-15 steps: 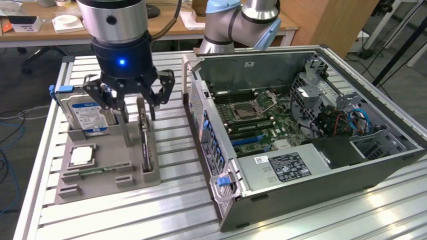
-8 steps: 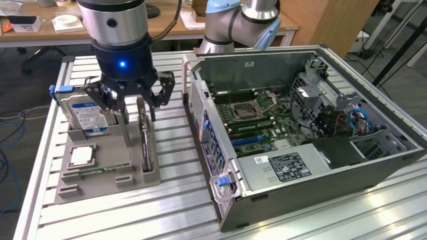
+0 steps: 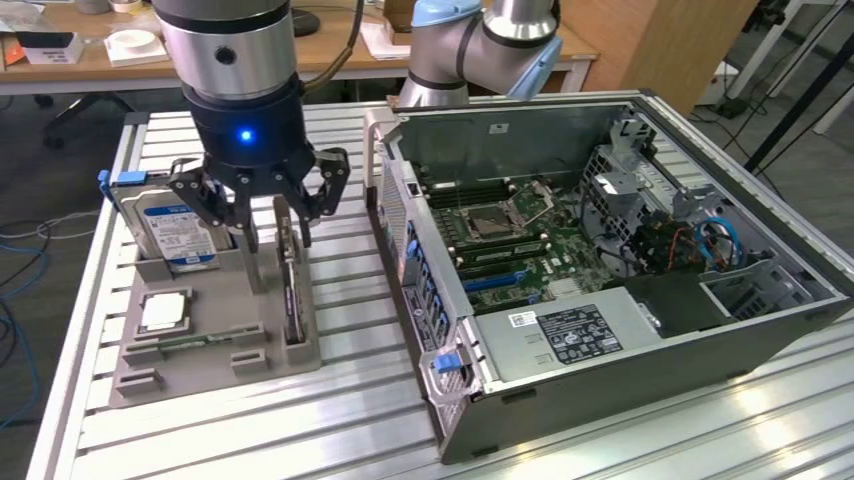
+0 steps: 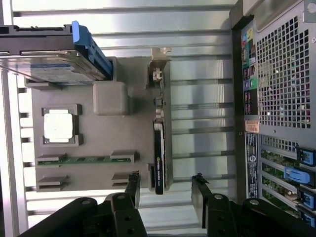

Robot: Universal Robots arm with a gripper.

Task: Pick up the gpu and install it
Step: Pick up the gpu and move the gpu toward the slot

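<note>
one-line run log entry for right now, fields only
pincer: open, over gpu, nothing held | gpu: on edge in gray holder | computer case: side open

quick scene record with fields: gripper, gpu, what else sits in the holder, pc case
gripper: open, just above the gpu, one finger on each side of the card, no grip
gpu: standing on edge in a slot of the grey holder, not installed
also in holder: hard drive, processor, memory stick
computer case: side open, to the exterior view's right of the holder
</note>
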